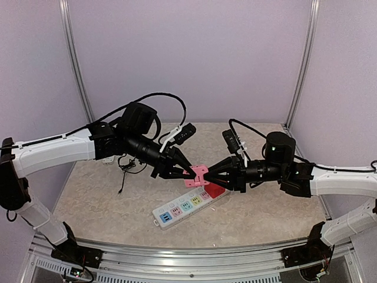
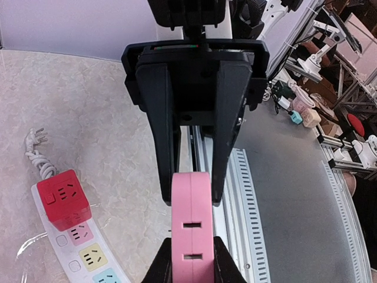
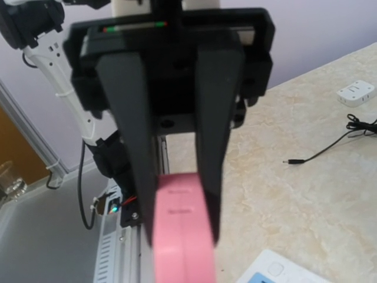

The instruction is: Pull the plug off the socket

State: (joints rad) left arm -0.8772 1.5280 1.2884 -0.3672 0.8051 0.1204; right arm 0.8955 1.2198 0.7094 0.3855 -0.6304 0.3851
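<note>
Both left tool [image 1: 187,171] and right tool [image 1: 210,175] clamped on pink plug [image 1: 197,175], held above socket [image 1: 181,206]; best pull straight apart, grips firm, no twist.

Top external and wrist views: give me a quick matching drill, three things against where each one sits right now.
Things:
1. pink adapter
2. red cube
3. small white square piece

Places:
A. lying on the table, apart from the power strip
B. off the table, gripped between the left gripper and the right gripper
C. seated on the power strip at its cord end

Pairs: 1-B, 2-C, 3-A
</note>
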